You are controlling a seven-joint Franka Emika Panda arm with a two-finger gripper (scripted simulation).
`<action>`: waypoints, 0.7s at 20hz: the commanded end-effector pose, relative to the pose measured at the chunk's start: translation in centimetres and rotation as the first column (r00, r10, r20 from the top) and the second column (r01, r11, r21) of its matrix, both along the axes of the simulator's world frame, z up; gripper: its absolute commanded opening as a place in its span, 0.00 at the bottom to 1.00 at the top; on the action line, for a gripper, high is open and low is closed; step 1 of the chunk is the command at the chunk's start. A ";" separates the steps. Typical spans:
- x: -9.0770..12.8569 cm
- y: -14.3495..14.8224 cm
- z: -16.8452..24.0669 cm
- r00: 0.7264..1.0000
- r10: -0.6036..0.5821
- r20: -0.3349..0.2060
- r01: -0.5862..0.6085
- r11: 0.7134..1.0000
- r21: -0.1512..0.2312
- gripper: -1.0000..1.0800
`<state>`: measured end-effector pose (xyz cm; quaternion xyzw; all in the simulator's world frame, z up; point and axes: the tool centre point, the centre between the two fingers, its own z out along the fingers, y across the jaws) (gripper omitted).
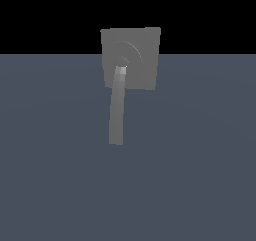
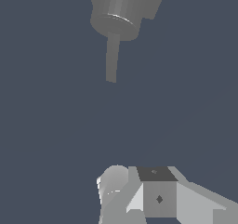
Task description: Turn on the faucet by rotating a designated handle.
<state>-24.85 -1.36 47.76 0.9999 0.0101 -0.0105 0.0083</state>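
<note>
- Flat slate-blue worktop [image 1: 200, 175] under a black backdrop, bare apart from one fixture.
- Just left of centre in the exterior view: the handle [image 1: 117, 110], a long slim grey bar, slightly curved, paler at its hub end, hanging down from the hub with its free end low over the worktop.
- Centre, at the worktop's far edge: the faucet [image 1: 145, 50], a matte grey square plate carrying a raised round hub.
- Probably rigid metal, pivoting only about the hub; judged stiff and smooth, so liable to slip under a sideways push.
- Best contact judged near the bar's free end, where leverage is greatest; a grip close to the hub would need far more force.
- No containers anywhere in view, so nothing held in any.
- Wrist view: faucet hub and handle [image 2: 111, 60] far ahead; pale blocky parts of the gripper [image 2: 158, 197] close to the lens, well apart from the bar.
- Jaws themselves not shown clearly; cannot tell whether wide or narrow, nothing seen held.
- Arm absent from the exterior view.
</note>
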 end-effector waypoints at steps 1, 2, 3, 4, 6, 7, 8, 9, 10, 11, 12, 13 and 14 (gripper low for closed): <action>0.0 0.0 0.2 1.000 0.012 0.008 -0.012 1.000 -0.015 0.00; 0.1 0.0 0.3 1.000 0.020 0.013 -0.020 0.999 -0.026 0.00; 0.1 -0.1 0.4 0.999 0.030 0.019 -0.029 0.999 -0.038 0.00; 0.1 -0.1 0.6 0.999 0.041 0.026 -0.039 0.998 -0.053 0.00; 0.2 -0.1 0.9 0.997 0.069 0.040 -0.065 0.994 -0.089 0.00; 0.3 -0.2 1.2 0.995 0.085 0.048 -0.079 0.991 -0.111 0.00; 0.4 -0.2 1.4 0.993 0.103 0.056 -0.095 0.986 -0.135 0.00; 0.4 -0.2 1.7 0.990 0.124 0.063 -0.112 0.980 -0.162 0.00; 0.5 -0.2 2.0 0.987 0.146 0.070 -0.130 0.973 -0.191 0.00; 0.6 -0.2 2.4 0.983 0.169 0.076 -0.149 0.963 -0.223 0.00; 0.6 -0.2 2.8 0.978 0.195 0.081 -0.169 0.952 -0.257 0.00; 0.7 -0.1 3.2 0.971 0.222 0.084 -0.189 0.937 -0.293 0.00; 0.8 -0.1 3.6 0.964 0.251 0.085 -0.210 0.920 -0.332 0.00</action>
